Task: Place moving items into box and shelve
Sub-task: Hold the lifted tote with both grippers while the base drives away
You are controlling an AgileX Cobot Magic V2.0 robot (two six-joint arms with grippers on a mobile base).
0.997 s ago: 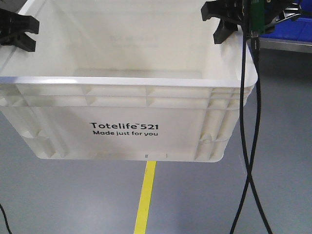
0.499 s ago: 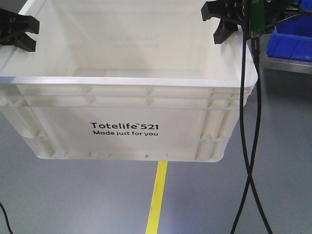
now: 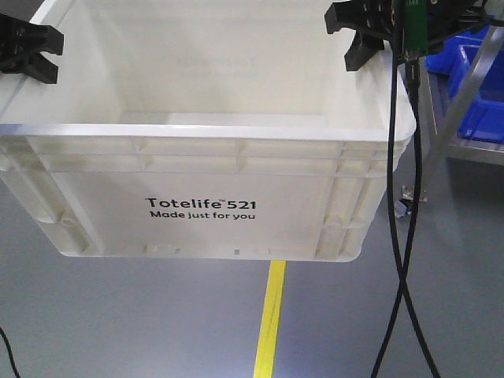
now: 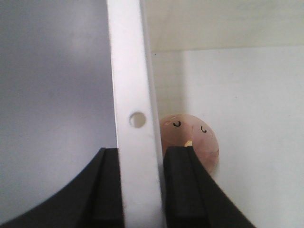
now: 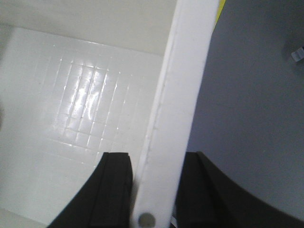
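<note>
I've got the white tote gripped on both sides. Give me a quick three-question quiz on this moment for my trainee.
1. True or false: the left gripper and right gripper each clamp a side rim of the large white plastic Totelife box.
2. Left wrist view: what lies inside the box? A) a round pale pinkish toy bun with a small face; B) a green bottle; C) a coiled cable.
3. Name the colour of the plastic bins on the metal rack to the right.
Key: 1 true; 2 A; 3 blue.
</note>
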